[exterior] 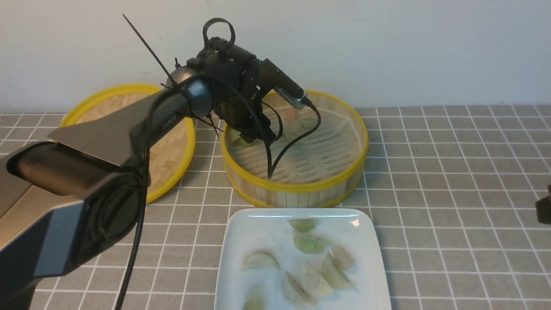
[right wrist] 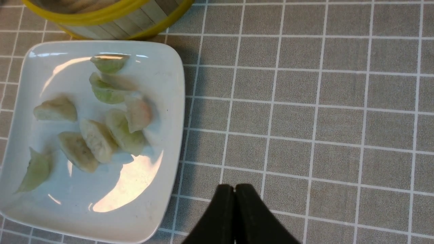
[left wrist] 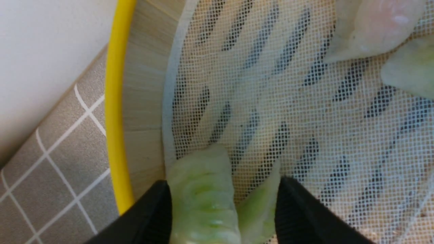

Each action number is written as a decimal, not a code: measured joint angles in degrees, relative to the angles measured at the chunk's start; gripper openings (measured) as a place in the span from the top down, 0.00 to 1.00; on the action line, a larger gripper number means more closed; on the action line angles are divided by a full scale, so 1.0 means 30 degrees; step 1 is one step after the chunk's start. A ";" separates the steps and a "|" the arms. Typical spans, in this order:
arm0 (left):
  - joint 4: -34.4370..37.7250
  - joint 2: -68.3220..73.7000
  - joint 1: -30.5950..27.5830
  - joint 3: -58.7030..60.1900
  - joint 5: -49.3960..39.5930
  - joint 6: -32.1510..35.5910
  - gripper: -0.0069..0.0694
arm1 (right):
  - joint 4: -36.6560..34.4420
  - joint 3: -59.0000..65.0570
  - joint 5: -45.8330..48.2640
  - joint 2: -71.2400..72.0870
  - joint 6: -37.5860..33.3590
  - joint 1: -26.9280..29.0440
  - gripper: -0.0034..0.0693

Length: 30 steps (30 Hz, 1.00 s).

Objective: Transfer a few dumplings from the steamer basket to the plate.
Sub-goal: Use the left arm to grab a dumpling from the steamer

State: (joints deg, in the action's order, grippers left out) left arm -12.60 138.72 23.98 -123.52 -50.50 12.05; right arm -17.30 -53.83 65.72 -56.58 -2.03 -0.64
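Left gripper [left wrist: 222, 203] hugs a green dumpling [left wrist: 203, 200] between its fingers, low inside the steamer basket [left wrist: 117, 101] by its wall. I judge this the grab. Next I finish closing the fingers.

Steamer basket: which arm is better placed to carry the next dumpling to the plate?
Left. The left gripper is inside the steamer basket, fingers bracketing a green dumpling. The right gripper is shut, empty, over the tablecloth beside the plate.
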 joint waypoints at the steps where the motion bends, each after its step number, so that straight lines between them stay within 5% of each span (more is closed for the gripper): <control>1: 0.0094 0.0022 0.0000 -0.0015 0.0000 0.0000 0.44 | 0.0000 0.0000 0.0000 0.0000 0.0000 0.0000 0.97; 7: 0.0516 -0.0134 0.0004 -0.0059 0.0038 0.0091 0.62 | -0.0008 -0.0015 0.0000 0.0000 0.0000 0.0000 0.97; 16: 0.2160 -0.0605 0.1541 -0.0686 -0.0915 0.0150 0.64 | -0.0008 -0.0015 -0.0037 0.0000 0.0000 0.0000 0.97; 21: 0.2437 -0.0985 0.1778 -0.1408 -0.1157 0.0150 0.82 | -0.0008 -0.0015 -0.0058 0.0000 0.0000 0.0000 0.97; 30: 0.2419 -0.1012 0.1701 -0.1486 -0.1993 0.0150 0.79 | -0.0008 -0.0015 -0.0058 0.0000 0.0000 0.0000 0.97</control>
State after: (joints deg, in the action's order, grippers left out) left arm -5.34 135.69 29.09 -127.98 -56.48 12.50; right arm -17.33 -53.88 65.55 -56.58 -2.03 -0.64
